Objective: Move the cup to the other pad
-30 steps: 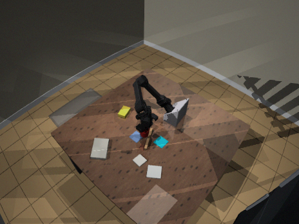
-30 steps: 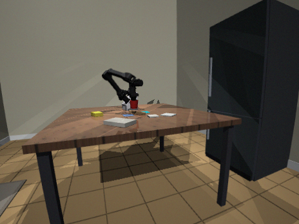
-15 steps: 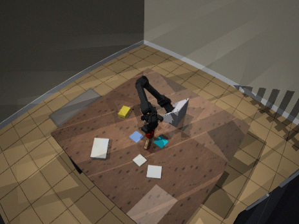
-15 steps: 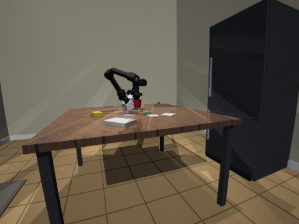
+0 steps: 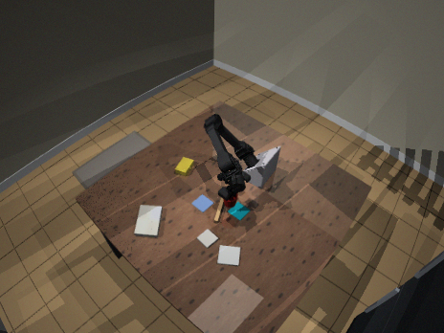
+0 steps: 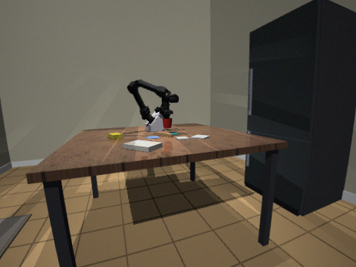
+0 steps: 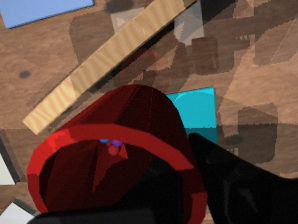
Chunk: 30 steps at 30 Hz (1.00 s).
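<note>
The red cup (image 5: 230, 201) (image 6: 167, 123) (image 7: 125, 107) is held in the air above the table. It is over the near edge of the teal pad (image 5: 240, 211) (image 6: 173, 133) (image 7: 196, 107), on the side toward the wooden bar. My gripper (image 5: 232, 193) (image 6: 167, 117) is shut on the cup, with one finger along its outside in the wrist view. Inside the cup show a blue marble (image 7: 104, 140), a purple marble (image 7: 117, 143) and a red marble (image 7: 113, 150); the rest of the inside is dark or hidden. The blue pad (image 5: 202, 203) (image 6: 153, 137) (image 7: 40, 10) has nothing on it.
A wooden bar (image 5: 218, 211) (image 6: 163, 133) (image 7: 100, 62) lies between the two pads. Two pale tiles (image 5: 208, 238) (image 5: 229, 255), a larger pale slab (image 5: 148, 220) (image 6: 143, 145) and a yellow block (image 5: 185, 166) (image 6: 115, 136) lie elsewhere. A white wedge (image 5: 269, 167) (image 6: 154, 122) stands behind.
</note>
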### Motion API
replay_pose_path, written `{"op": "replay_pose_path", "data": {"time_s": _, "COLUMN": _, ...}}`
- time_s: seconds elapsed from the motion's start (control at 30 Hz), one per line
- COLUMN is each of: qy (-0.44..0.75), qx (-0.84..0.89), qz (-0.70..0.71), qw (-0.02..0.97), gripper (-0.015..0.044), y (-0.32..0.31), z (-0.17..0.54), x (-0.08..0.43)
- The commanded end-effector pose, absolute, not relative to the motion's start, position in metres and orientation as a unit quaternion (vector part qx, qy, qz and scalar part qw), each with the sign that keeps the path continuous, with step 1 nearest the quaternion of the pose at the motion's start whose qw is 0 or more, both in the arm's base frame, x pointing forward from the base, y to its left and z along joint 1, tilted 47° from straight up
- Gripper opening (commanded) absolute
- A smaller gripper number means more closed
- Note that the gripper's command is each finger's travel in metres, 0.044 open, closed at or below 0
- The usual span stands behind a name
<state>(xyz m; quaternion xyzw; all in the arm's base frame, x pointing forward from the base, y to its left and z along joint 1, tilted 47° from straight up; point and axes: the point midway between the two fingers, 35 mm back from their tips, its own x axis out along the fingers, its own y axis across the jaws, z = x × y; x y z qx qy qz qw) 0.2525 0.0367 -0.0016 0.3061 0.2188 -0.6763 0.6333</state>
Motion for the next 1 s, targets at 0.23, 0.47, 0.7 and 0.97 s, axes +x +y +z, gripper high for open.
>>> {"op": "replay_pose_path", "data": {"time_s": 0.23, "qy": 0.219, "qx": 0.305, "qz": -0.678, "qw": 0.631, "gripper": 0.0, "y": 0.055, "z": -0.024, "x": 0.239}}
{"op": "replay_pose_path", "data": {"time_s": 0.47, "qy": 0.219, "qx": 0.305, "qz": -0.678, "qw": 0.631, "gripper": 0.0, "y": 0.066, "z": -0.037, "x": 0.231}}
{"op": "replay_pose_path", "data": {"time_s": 0.7, "qy": 0.219, "qx": 0.305, "qz": -0.678, "qw": 0.631, "gripper": 0.0, "y": 0.065, "z": -0.042, "x": 0.23}}
{"op": "replay_pose_path", "data": {"time_s": 0.97, "qy": 0.219, "qx": 0.305, "qz": -0.678, "qw": 0.631, "gripper": 0.0, "y": 0.055, "z": -0.052, "x": 0.23}}
